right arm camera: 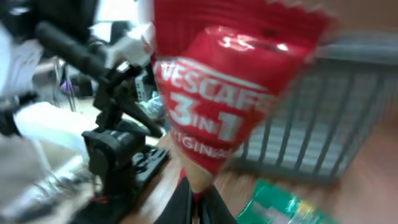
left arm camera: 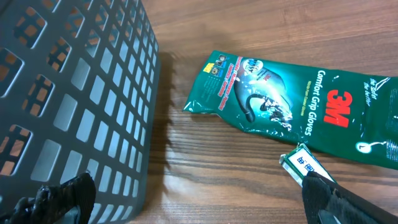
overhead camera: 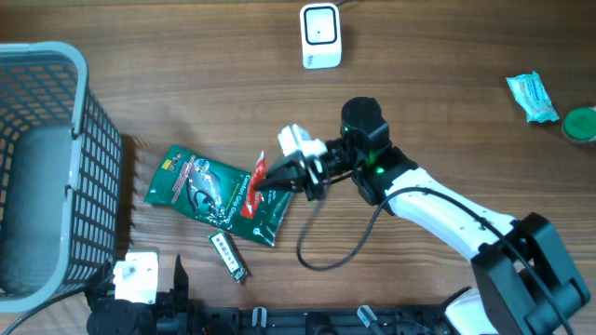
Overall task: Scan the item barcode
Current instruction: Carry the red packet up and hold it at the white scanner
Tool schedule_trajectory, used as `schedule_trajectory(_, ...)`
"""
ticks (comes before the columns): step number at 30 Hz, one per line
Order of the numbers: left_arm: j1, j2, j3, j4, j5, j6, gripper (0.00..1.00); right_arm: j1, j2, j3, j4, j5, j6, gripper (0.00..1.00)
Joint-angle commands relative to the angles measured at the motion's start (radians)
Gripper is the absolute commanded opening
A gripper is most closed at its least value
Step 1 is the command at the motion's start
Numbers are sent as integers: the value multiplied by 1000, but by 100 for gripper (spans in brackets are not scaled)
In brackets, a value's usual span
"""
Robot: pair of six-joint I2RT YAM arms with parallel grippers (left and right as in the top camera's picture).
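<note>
Item: red Nescafé sachet (right arm camera: 217, 112), lifted off the bench (overhead camera: 447, 56) and hanging over the right end of the green glove packet (overhead camera: 209, 194).
Right hand (overhead camera: 270, 179): fingers pinched fully together on one narrow end of the sachet. The pack stands up out of the grip with its printed front towards the wrist camera.
Left hand (left arm camera: 196, 202): spread wide and holding nothing, low at the near left beside the basket (overhead camera: 47, 167).
Scanner: white unit (overhead camera: 319, 35) at the far edge of the bench, well apart from the sachet and a little to its right.
Other stock: small stick pack (overhead camera: 229, 257) on the near side of the glove packet; teal packet (overhead camera: 532, 97) and green lid (overhead camera: 579, 124) at the far right.
Step in hand: judged to be carrying the sachet to the scanner. No view shows the barcode, so it is probably on the side turned away.
Handling note: the sachet is thin, floppy film held by one end, so travel steadily to avoid swing or slip. Turn the wrist until the coded face looks squarely at the scanner, flat and not covered by the fingers, then pause there.
</note>
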Motion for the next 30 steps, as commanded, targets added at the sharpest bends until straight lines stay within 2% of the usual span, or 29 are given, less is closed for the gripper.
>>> schedule_trajectory(1,-4,-6,2,3,-10,15,100,2,-11,11,240,-122,-144,5)
schedule_trajectory(4,-4,-6,2,3,-10,15,100,2,-12,11,542,-234,-249,4)
schedule_trajectory(7,-4,-6,2,3,-10,15,100,2,-12,11,727,-277,-327,4)
schedule_trajectory(14,-4,-6,2,3,-10,15,100,-2,-12,11,746,-274,-566,4)
schedule_trajectory(18,-4,-6,2,3,-10,15,100,-2,-12,11,701,-274,-556,4)
schedule_trajectory(20,-4,-6,2,3,-10,15,100,-2,-12,11,608,-257,-417,4)
schedule_trajectory(22,-4,-6,2,3,-10,15,100,2,-12,11,460,-217,-139,4)
schedule_trajectory(23,-4,-6,2,3,-10,15,100,3,-12,11,417,-197,11,4)
schedule_trajectory(24,-4,-6,2,3,-10,15,100,2,-12,11,372,-166,234,4)
schedule_trajectory(26,-4,-6,2,3,-10,15,100,2,-12,11,272,-109,527,4)
schedule_trajectory(28,-4,-6,2,3,-10,15,100,2,-11,11,125,7,900,4)
schedule_trajectory(30,-4,-6,2,3,-10,15,100,1,-11,11,77,46,1132,4)
